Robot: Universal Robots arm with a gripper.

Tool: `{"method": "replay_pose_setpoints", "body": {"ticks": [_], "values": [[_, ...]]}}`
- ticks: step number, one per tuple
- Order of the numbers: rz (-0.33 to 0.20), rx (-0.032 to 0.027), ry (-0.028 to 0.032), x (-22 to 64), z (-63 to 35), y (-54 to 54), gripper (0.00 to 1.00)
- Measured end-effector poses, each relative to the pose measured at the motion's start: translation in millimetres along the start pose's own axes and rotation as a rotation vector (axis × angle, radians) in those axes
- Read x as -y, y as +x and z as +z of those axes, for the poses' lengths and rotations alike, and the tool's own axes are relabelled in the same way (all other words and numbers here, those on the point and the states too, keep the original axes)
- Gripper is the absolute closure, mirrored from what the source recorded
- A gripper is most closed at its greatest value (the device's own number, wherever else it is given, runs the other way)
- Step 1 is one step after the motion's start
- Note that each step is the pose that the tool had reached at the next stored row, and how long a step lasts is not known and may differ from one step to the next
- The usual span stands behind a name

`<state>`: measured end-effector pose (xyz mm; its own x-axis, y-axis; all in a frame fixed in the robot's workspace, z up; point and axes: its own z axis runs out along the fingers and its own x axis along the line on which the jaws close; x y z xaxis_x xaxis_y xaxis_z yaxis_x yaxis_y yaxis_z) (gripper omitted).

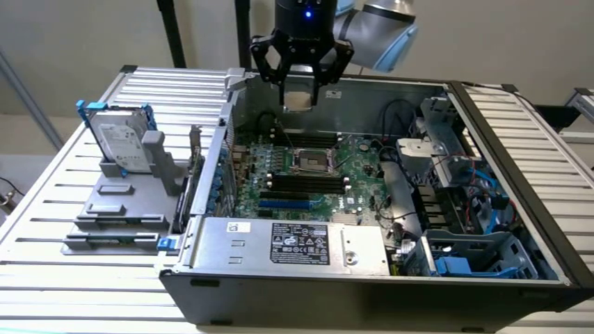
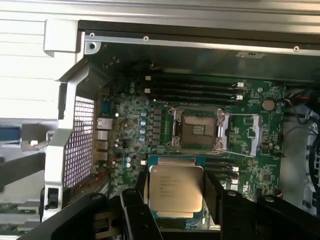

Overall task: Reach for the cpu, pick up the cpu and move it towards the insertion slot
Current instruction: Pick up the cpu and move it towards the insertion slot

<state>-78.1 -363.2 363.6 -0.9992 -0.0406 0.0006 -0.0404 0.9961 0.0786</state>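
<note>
tool (image 1: 301, 97) gripping cpu (image 2: 176, 194) — flat, silvery, seemingly square

A: What colour is the cpu (image 2: 176, 194)?
B: Shiny silver on top, with fine dark print, held between the black fingers (image 2: 134, 210) of the gripper (image 1: 300, 89).
A: And the insertion slot (image 2: 196, 129)?
B: A silver frame around a dark centre, set in a green motherboard (image 2: 260, 165) beside long black memory slots (image 2: 195, 88).
A: Anything blue?
B: The bracket on the silver hard drive (image 1: 121, 142), and a small light on the black wrist (image 1: 307, 12).
</note>
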Motion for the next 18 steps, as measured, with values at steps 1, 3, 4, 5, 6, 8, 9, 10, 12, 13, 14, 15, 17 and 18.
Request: {"method": "replay_pose_setpoints", "body": {"ticks": [1,3,4,5,6,8,9,10,12,13,14,15,17,18], "values": [[0.000,0.0000,0.0000,-3.0,0.8,-2.3,0.46],[0.000,0.0001,0.0007,-7.9,2.6,-7.2,0.46],[0.000,0.0000,0.0011,-9.8,3.6,-9.9,0.46],[0.000,0.0001,0.0015,-11.2,4.5,-12.5,0.46],[0.001,0.0000,0.0020,-12.2,5.4,-15.2,0.46],[0.003,0.0002,0.0025,-14.1,7.3,-20.6,0.46],[0.004,0.0003,0.0027,-15.1,8.2,-22.9,0.46],[0.005,0.0003,0.0031,-16.2,9.1,-24.5,0.46],[0.008,0.0006,0.0039,-18.4,10.5,-26.2,0.46],[0.010,0.0007,0.0049,-19.5,10.8,-26.6,0.46],[0.011,0.0007,0.0065,-20.3,11.0,-26.8,0.46],[0.013,0.0007,0.0090,-21.2,11.0,-27.0,0.46],[0.015,0.0007,0.0146,-22.7,11.2,-27.4,0.46],[0.016,0.0007,0.0171,-23.5,11.2,-27.6,0.46]]}}
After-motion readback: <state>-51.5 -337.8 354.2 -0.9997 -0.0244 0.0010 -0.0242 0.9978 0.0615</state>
